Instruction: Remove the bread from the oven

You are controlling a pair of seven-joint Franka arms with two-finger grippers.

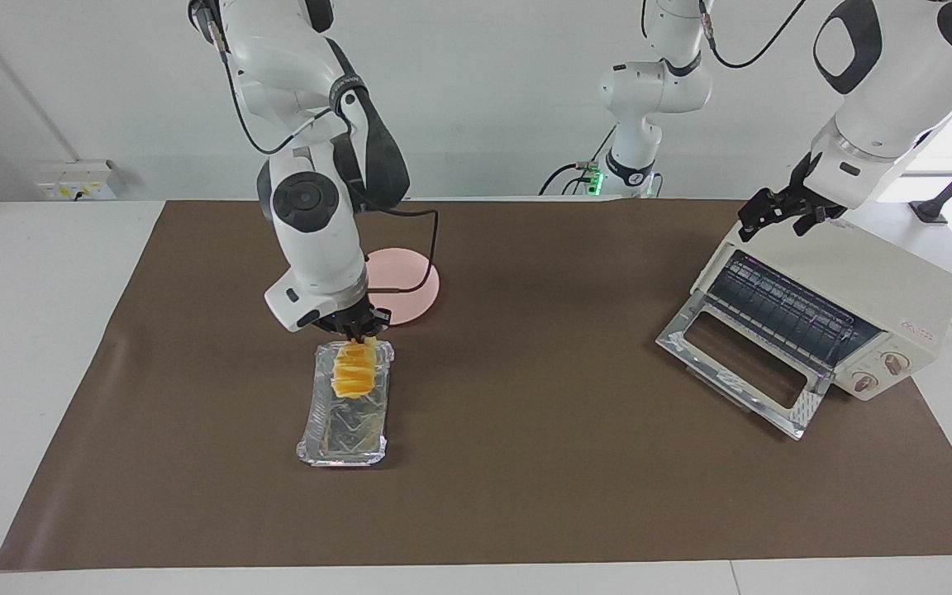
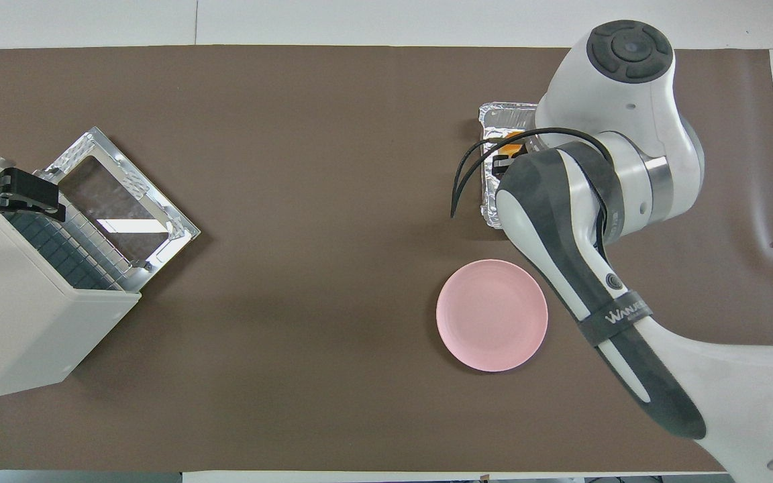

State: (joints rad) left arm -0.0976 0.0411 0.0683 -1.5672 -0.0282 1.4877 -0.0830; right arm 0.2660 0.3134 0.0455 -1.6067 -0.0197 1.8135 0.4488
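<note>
The right gripper (image 1: 358,334) clamps the bread (image 1: 355,372), which hangs below it over the foil tray (image 1: 345,431). The left gripper (image 1: 782,216) waits, spread wide, over the oven (image 1: 848,289).

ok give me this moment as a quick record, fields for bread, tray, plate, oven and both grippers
bread: lifted, hanging from the right gripper over the tray's end nearer the robots
foil tray: on the brown mat, toward the right arm's end, now without bread
pink plate: nearer the robots than the tray, nothing on it
oven: toward the left arm's end, door dropped open, no bread seen on the rack
right gripper: shut on the bread
left gripper: open, over the oven's top, waiting
</note>
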